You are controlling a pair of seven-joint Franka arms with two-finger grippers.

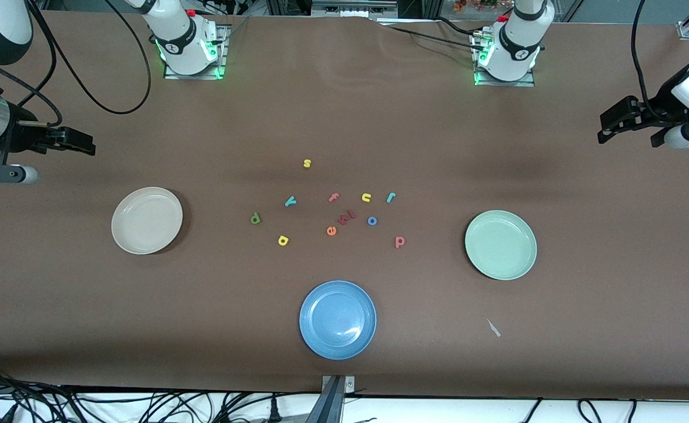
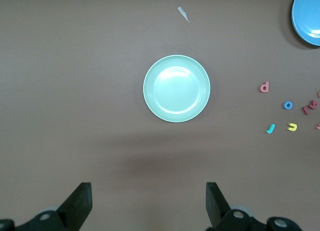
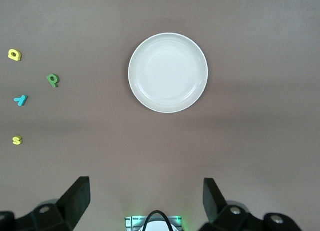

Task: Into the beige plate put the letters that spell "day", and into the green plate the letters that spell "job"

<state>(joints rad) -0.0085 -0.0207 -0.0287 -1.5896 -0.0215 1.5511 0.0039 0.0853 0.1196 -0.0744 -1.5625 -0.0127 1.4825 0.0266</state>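
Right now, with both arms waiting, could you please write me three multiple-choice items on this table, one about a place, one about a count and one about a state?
1. Which plate lies nearest the front camera?
A. round cream-beige plate
B. round pale mint-green plate
C. round blue plate

2. How many yellow foam letters lie on the brown table?
A. one
B. three
C. five

3. How do the hands stand?
A. both open and empty
B. left hand shut on a letter
C. right hand shut on a plate

Answers: 1 C, it shows lowest in the front view. 2 B, the yellow "s", yellow "u" and yellow "a". 3 A, the left hand over bare table beside the green plate and the right hand beside the beige plate show spread fingers with nothing between.
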